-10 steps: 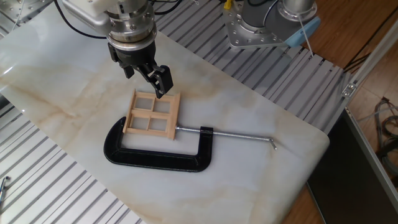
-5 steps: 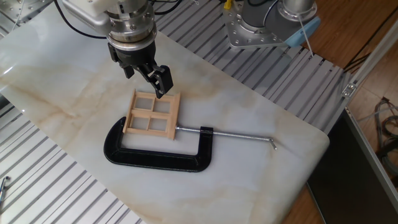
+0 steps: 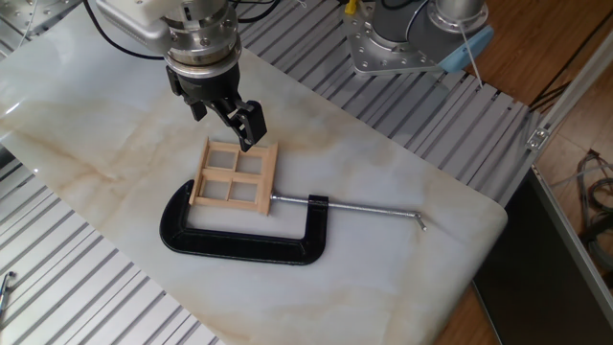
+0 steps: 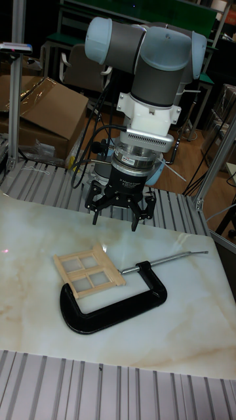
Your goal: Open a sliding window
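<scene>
At the window's (image 4: 87,269) 12 o'clock edge my claw (image 4: 120,216) hasn't budged, jaws apart, so nothing's slid open yet

Marble tabletop (image 3: 96,125), wooden floor (image 3: 551,43), cardboard box (image 4: 49,108), green shelving (image 4: 151,12) behind
</scene>
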{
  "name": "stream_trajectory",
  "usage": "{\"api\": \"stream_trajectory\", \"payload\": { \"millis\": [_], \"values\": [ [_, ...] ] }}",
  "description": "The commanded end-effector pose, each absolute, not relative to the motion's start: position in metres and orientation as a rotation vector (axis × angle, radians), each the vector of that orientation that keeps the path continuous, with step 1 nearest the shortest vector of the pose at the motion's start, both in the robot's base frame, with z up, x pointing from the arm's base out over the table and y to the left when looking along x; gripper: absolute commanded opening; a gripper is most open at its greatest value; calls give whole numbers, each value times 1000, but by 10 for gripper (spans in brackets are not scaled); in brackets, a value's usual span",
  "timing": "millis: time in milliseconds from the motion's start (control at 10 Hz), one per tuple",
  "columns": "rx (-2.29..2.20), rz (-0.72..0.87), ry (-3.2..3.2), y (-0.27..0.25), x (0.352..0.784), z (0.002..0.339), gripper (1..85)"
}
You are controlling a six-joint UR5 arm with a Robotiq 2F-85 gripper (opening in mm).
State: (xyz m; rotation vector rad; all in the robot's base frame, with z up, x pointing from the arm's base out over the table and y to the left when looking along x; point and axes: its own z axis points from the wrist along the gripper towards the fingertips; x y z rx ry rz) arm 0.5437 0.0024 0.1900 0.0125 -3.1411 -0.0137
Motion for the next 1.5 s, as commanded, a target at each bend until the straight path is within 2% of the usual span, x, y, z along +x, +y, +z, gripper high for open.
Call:
{"api": "stream_trajectory", "payload": {
  "millis": [0, 1400],
  "values": [
    [73, -149, -3278, 28, 580, 193, 7],
    [57, -151, -3298, 27, 578, 186, 7]
  ]
}}
